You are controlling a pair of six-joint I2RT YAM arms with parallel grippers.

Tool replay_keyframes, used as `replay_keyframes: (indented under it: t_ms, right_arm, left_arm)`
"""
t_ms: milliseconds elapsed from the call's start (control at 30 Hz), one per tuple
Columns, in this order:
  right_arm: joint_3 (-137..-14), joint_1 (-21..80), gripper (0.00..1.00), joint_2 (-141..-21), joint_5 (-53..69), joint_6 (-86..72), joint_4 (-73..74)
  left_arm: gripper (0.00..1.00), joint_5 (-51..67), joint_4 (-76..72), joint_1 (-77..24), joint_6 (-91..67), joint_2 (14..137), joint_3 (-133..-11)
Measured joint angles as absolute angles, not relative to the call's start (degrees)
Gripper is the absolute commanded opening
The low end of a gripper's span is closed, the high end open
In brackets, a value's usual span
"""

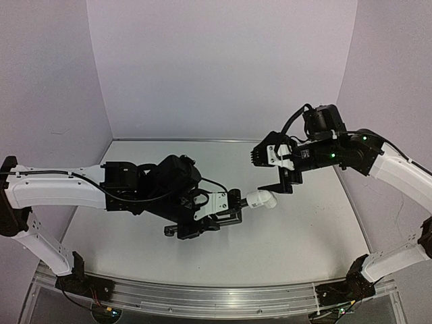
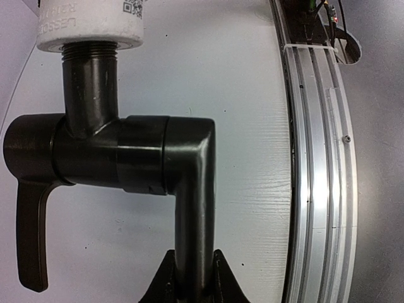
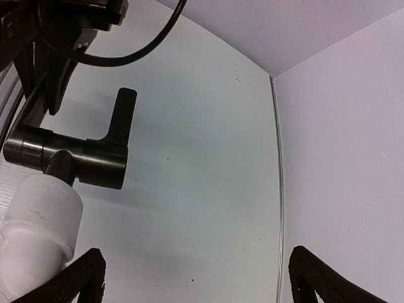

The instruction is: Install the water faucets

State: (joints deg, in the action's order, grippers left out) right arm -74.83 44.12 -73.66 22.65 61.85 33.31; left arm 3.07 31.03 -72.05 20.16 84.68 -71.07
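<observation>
While left claw clamps the black faucet, right claw gapes, mostly cropped.

Centre of counter: the left arm reaches in from the left, and its tool is clamped on the black tap. The white fitting sticks out to the right, so the straight way across is blocked.
Around the fitting: the right tool hangs just behind it with its jaws spread wide, leaving only a narrow gap.
Right front: the counter is bare between the fitting and the right arm, so there is room to pass.
Back strip: bare counter runs along the back wall.
Sides: the left wall and right wall close the counter in.
Near edge: a metal rail and both arm bases stand in the way.
</observation>
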Motion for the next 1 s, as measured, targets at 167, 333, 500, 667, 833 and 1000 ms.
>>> replay_keyframes:
  t_ms: [167, 333, 500, 667, 833, 1000]
  right_arm:
    - [-73.7, 44.1, 0.98, -73.6, 22.5, 63.7, 33.5]
    - [-71.9, 44.0, 0.98, -73.6, 22.1, 65.2, 33.6]
    - [-71.2, 44.0, 0.98, -73.2, 22.2, 66.0, 33.8]
    - [-71.2, 44.0, 0.98, -72.7, 22.3, 66.0, 33.9]
    - [-71.6, 43.5, 0.98, -72.6, 23.5, 65.7, 34.5]
    - [-73.3, 41.7, 0.98, -72.3, 26.7, 65.8, 35.2]
  left_arm:
    - [0.00, 3.6, 31.1, -72.1, 20.2, 84.6, -70.7]
    - [0.00, 4.6, 31.6, -72.1, 20.1, 84.2, -70.3]
    - [0.00, 5.3, 31.6, -72.1, 20.1, 83.3, -70.0]
    - [0.00, 5.9, 31.5, -72.1, 20.1, 83.1, -70.0]
    - [0.00, 6.1, 31.5, -72.1, 20.1, 83.1, -70.0]
    - [0.00, 6.0, 31.4, -71.8, 19.7, 82.8, -70.0]
